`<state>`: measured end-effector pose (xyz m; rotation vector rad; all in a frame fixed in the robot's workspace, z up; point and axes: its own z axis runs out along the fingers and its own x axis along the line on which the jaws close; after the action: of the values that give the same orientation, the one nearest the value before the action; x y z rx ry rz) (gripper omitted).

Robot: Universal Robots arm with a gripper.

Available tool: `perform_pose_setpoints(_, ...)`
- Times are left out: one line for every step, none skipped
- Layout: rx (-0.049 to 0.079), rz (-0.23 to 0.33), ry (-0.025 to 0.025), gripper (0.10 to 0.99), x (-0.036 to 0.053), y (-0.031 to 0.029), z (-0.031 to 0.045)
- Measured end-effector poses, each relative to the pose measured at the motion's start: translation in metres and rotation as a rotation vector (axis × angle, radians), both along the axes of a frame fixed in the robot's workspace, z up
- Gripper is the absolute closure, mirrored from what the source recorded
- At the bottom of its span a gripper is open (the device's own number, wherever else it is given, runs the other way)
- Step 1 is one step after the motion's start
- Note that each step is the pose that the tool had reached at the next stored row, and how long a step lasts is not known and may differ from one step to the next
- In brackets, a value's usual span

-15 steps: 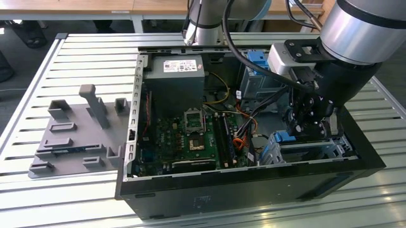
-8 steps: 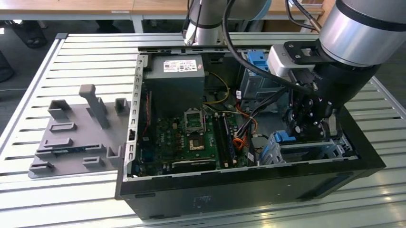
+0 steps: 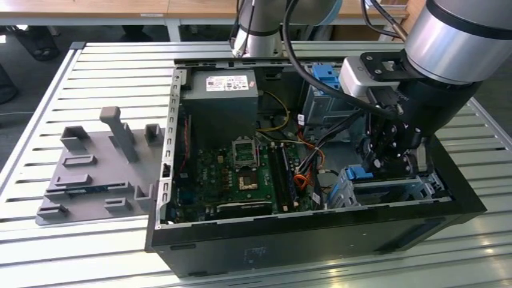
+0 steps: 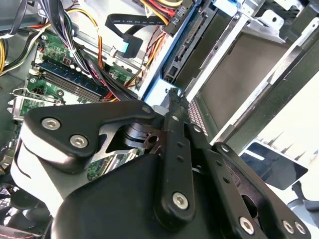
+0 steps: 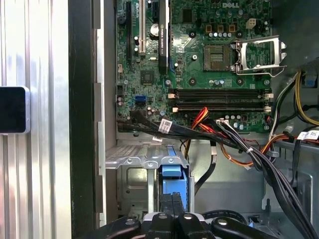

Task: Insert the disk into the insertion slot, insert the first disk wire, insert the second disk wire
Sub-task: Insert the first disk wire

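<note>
The disk [image 3: 358,174] sits in its bright blue carrier [image 5: 174,178] inside the insertion slot [image 3: 397,191], a low silver cage [image 5: 133,162] at the corner of the open computer case. My gripper [image 3: 382,171] reaches down into that corner. Its fingers lie together, shut, in both wrist views, with the tips [image 5: 172,200] resting against the blue carrier's end. In the second wrist view the gripper [image 4: 173,95] meets the pale blue edge [image 4: 155,89] beside the disk's connector side [image 4: 192,35]. A loose black flat wire [image 4: 130,46] and a red-yellow-black wire bundle [image 4: 167,12] hang nearby, unplugged.
The green motherboard [image 3: 240,174] fills the case floor, with a grey power supply [image 3: 220,90] behind. A taller grey cage with a blue tab [image 3: 324,84] stands behind the slot. A grey plastic fixture [image 3: 96,168] lies on the slatted table to the exterior view's left.
</note>
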<state>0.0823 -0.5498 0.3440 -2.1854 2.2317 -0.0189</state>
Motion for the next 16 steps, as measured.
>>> perform_pose_setpoints(0.0,0.0,0.0,0.98,0.0003,0.0,0.0)
perform_pose_setpoints(0.0,0.0,0.0,0.98,0.0006,0.0,0.0)
perform_pose_setpoints(0.0,0.0,0.0,0.98,0.0008,0.0,0.0)
perform_pose_setpoints(0.0,0.0,0.0,0.98,0.0013,0.0,0.0)
perform_pose_setpoints(0.0,0.0,0.0,0.98,0.0017,0.0,0.0)
perform_pose_setpoints(0.0,0.0,0.0,0.98,0.0023,0.0,0.0)
perform_pose_setpoints(0.0,0.0,0.0,0.98,0.0027,0.0,0.0)
perform_pose_setpoints(0.0,0.0,0.0,0.98,0.0032,0.0,0.0)
perform_pose_setpoints(0.0,0.0,0.0,0.98,0.0038,0.0,0.0)
perform_pose_setpoints(0.0,0.0,0.0,0.98,0.0049,-0.0001,0.0)
perform_pose_setpoints(0.0,0.0,0.0,0.98,0.0064,-0.0001,0.0)
perform_pose_setpoints(0.001,0.0,0.0,0.98,0.0087,0.0,0.0001)
perform_pose_setpoints(0.001,0.0,0.0,0.98,0.0097,0.0,0.0005)
perform_pose_setpoints(0.001,0.0,0.0,0.98,0.0103,0.0,0.0017)
perform_pose_setpoints(0.001,0.0,0.0,0.98,0.0104,0.0,0.0036)
perform_pose_setpoints(0.001,0.0,0.0,0.98,0.0104,0.0,0.0061)
